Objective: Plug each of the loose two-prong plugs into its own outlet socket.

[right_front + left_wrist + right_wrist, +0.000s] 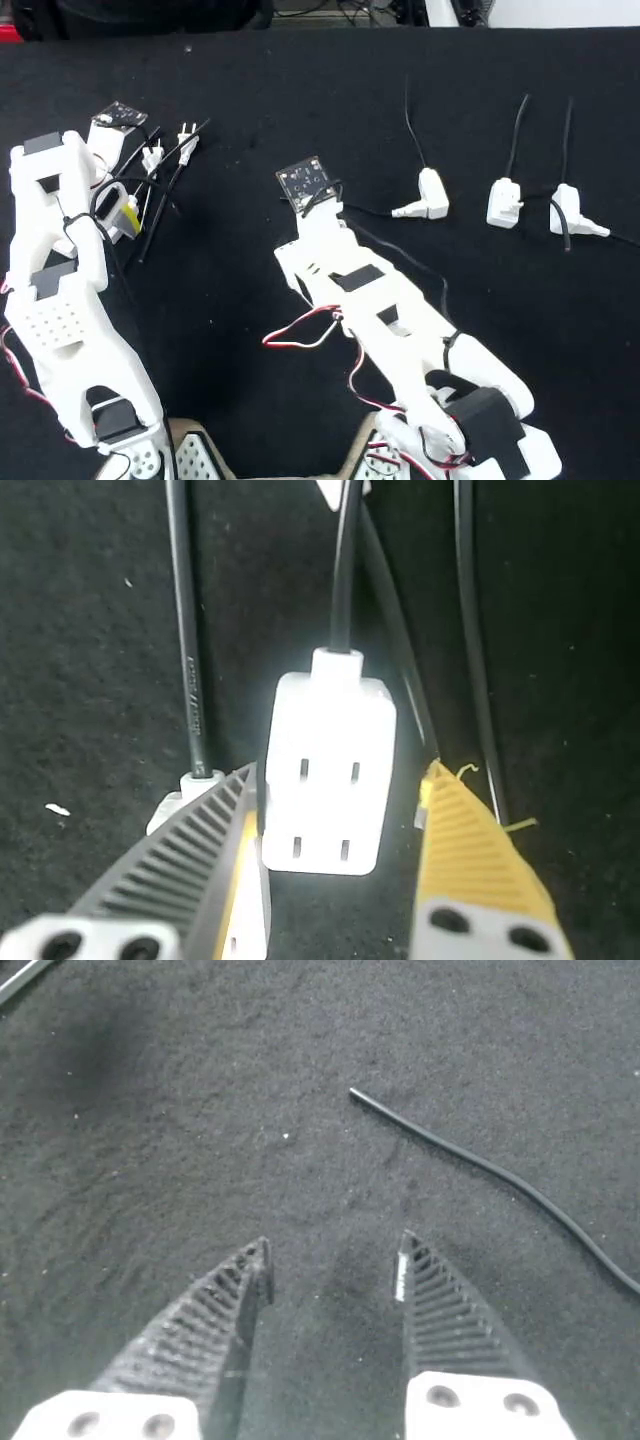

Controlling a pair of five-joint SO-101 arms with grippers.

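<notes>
The left gripper (pixel 342 772) is closest, its two ridged fingers (pixel 200 840) standing apart on either side of one white socket block (pixel 330 730). One finger is against the block's side and a dark gap shows at the other. The block lies flat on the black cloth (pixel 90 630), shows four slots in two pairs, and has one black cable (pixel 345 570) leaving its far end. From above, this gripper (pixel 120 213) is at the table's left, with two small white two-prong plugs (pixel 152 158) just beyond it, the second plug (pixel 186 138) close beside the first. The right gripper (pixel 333 1245) is about half open over bare cloth near one thin cable (pixel 480 1165). Three white cabled pieces (pixel 430 195) lie in a row at the right, apart from each other.
</notes>
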